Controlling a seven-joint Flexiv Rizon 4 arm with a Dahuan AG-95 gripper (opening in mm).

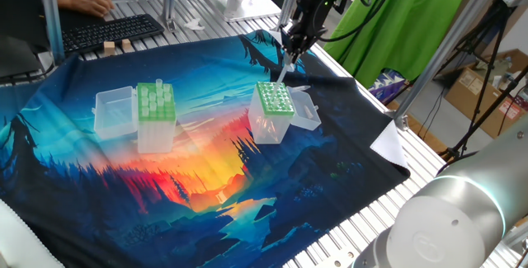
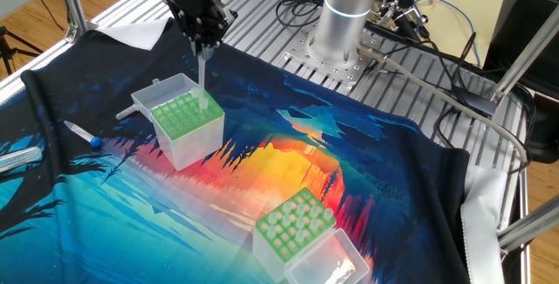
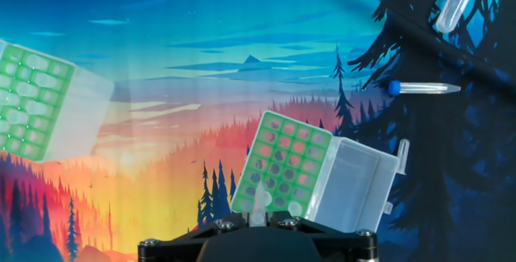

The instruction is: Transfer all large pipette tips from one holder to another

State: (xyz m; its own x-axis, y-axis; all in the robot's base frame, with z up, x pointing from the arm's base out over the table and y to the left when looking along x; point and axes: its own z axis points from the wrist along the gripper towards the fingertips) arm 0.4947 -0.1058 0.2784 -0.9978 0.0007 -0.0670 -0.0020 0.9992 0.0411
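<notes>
My gripper [image 1: 290,54] is shut on one large pipette tip [image 1: 283,72], a whitish cone hanging point-down. The tip sits right over the far edge of the narrower holder with the darker-green dotted top [image 1: 274,101], whose lid lies open beside it. In the other fixed view the gripper [image 2: 203,46] holds the tip [image 2: 203,79] with its point at that holder's green plate [image 2: 185,118]. The hand view shows the tip [image 3: 257,214] pinched between the fingers above this holder [image 3: 284,165]. The light-green wide-holed holder [image 1: 155,105] stands apart to the left with several tips in it.
Two blue-capped tubes [image 3: 423,89] [image 3: 455,0] lie on the printed cloth beyond the dark-green holder. A keyboard [image 1: 111,30] and a person's hand [image 1: 87,2] are at the far table edge. The arm's base [image 2: 349,13] and cables stand behind; metal posts [image 1: 49,12] frame the table.
</notes>
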